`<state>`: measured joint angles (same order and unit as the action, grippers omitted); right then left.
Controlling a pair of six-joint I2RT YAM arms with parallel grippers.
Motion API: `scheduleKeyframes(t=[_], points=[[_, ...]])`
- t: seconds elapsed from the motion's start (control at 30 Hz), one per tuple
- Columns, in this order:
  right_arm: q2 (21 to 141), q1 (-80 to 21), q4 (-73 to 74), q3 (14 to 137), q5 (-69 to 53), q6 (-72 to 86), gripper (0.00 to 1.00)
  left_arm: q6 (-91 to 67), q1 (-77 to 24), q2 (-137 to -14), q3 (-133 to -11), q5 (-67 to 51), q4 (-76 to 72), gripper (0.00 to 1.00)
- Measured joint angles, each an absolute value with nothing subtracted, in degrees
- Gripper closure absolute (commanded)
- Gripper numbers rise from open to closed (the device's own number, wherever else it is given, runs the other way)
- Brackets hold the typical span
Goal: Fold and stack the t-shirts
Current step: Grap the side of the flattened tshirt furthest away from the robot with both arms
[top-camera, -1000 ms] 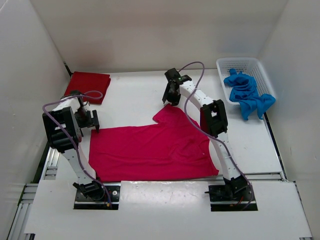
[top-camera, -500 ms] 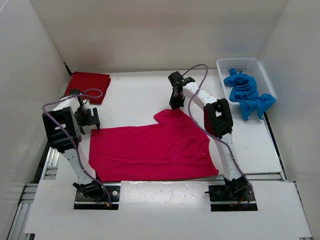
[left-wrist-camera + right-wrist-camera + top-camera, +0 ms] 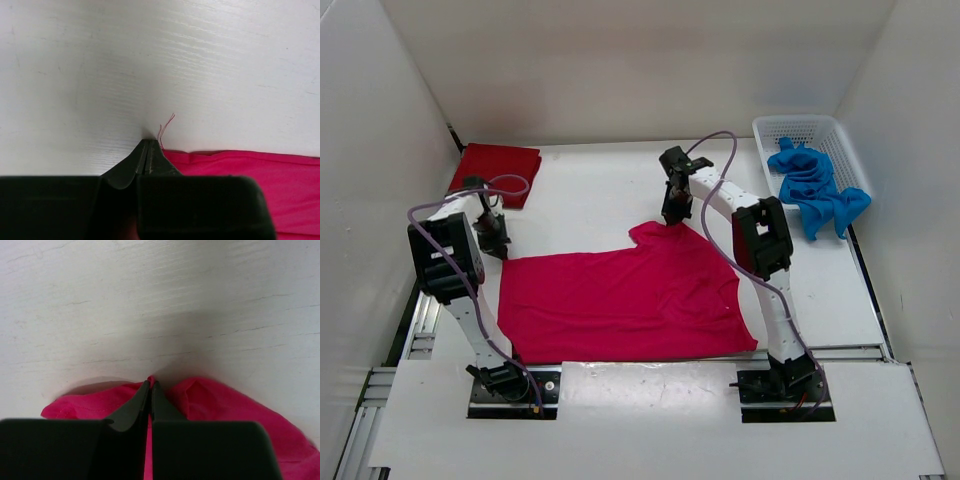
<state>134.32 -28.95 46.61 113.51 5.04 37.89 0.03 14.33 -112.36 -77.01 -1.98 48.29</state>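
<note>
Only my right claw is clamped tight on the magenta shirt [image 3: 630, 300], which lies spread mid-bench: left gripper [image 3: 498, 245] just beside its far left corner, right gripper [image 3: 670, 220] at its far sleeve. The dark red shirt [image 3: 498, 165] lies folded at the bench's far left corner, and the blue shirt [image 3: 815, 190] is in the basket [image 3: 800, 122].

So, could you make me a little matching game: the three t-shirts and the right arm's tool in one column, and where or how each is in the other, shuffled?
1. dark red t-shirt
2. magenta-pink t-shirt
3. blue t-shirt
4. right tool

A. crumpled in the white basket, spilling over its edge
B. shut on pink cloth
C. folded, far left corner
D. spread flat in the middle

Pairs: 1-C, 2-D, 3-A, 4-B
</note>
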Motion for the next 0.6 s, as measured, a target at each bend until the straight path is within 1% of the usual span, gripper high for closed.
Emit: scheduleKeyframes(t=[0.13,0.27,0.43,0.6], points=[[130.0,-28.9,45.3,109.0,4.1,35.6,1.00,0.0,14.2,-110.8,-74.9,-2.0,47.6,0.90],[121.2,-28.9,44.6,102.3,3.5,33.7,1.00,0.0,14.2,-109.1,-72.8,-2.0,47.7,0.90],[112.5,-29.0,42.8,97.0,3.0,32.4,1.00,0.0,14.2,-105.3,-71.7,-2.7,48.7,0.90],[109.1,-29.6,41.7,92.4,3.0,32.3,1.00,0.0,14.1,-100.4,-71.7,-3.7,49.6,0.90]])
